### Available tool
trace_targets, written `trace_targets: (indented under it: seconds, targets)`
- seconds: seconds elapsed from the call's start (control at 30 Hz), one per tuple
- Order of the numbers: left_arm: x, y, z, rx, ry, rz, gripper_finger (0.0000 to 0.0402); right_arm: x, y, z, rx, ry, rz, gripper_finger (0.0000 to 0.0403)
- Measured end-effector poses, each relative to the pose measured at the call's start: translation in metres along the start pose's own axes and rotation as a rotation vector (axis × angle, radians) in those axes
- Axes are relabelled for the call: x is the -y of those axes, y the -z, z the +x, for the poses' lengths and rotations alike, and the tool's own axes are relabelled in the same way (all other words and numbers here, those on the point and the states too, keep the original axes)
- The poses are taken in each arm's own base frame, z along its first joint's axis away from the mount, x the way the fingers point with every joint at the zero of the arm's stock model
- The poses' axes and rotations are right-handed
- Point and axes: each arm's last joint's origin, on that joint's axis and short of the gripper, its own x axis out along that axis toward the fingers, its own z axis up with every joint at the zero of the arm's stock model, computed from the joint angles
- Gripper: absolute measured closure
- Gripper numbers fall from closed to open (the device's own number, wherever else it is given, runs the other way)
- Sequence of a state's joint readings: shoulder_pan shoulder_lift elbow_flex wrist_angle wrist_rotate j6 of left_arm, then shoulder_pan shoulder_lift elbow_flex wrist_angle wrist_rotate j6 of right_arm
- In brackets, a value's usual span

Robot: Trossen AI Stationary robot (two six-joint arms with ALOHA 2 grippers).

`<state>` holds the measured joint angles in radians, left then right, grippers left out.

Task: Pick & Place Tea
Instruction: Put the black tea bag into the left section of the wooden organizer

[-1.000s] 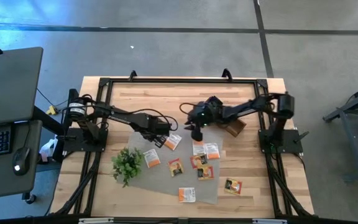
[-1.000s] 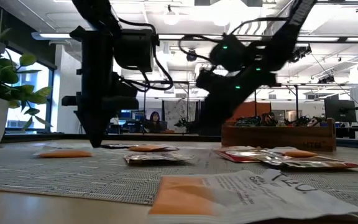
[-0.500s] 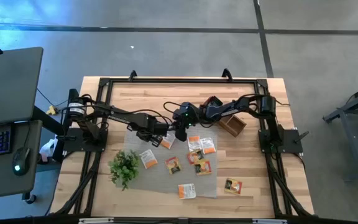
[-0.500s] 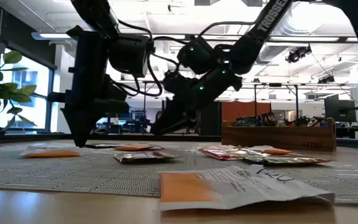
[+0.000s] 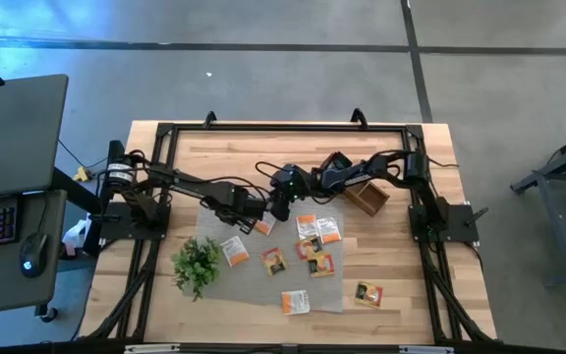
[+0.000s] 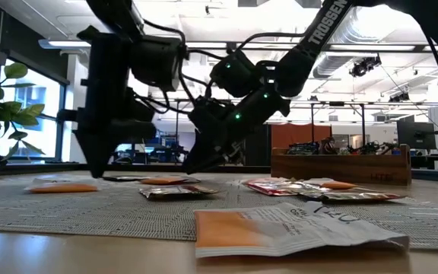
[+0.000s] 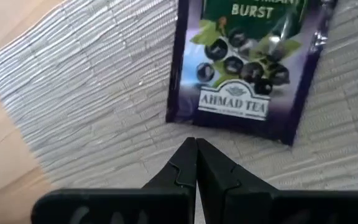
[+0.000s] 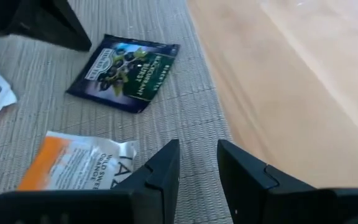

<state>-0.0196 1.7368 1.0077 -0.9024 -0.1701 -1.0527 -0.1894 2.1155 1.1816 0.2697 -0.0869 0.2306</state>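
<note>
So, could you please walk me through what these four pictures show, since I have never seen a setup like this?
It is a robot with two dark arms at a wooden table. One camera looks straight down, one sits at table-top height, and one rides on each wrist. On a grey woven mat lie small tea sachets, beside a green plant and a wooden box. The left gripper, fingers shut and empty, hovers by a dark blackcurrant sachet. The right gripper, fingers open, is near an orange-and-white sachet. Neither holds anything.

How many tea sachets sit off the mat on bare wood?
1: a sachet on the table beyond the mat edge, on the right arm's side. Others may be hidden.
</note>
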Motion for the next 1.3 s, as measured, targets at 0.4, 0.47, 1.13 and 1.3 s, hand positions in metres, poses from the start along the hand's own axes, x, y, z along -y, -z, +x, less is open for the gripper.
trace_targets:
  seconds: [0.4, 0.47, 1.13, 1.3]
  targets:
    - [0.005, -0.003, 0.004, 0.076, 0.053, -0.017, 0.0401, -0.005, 0.003, 0.0, -0.038, -0.095, 0.036, 0.0299]
    - [0.005, -0.003, 0.004, 0.061, 0.06, -0.021, 0.0401, -0.005, 0.002, 0.0, -0.036, -0.094, 0.042, 0.0299]
    - [0.0, 0.005, -0.007, -0.123, -0.005, -0.113, 0.0401, -0.004, 0.005, 0.0, -0.062, -0.079, 0.033, 0.0299]
    - [0.004, 0.0, -0.014, -0.073, 0.005, -0.091, 0.0401, -0.002, 0.009, 0.0, -0.101, -0.052, 0.037, 0.0299]
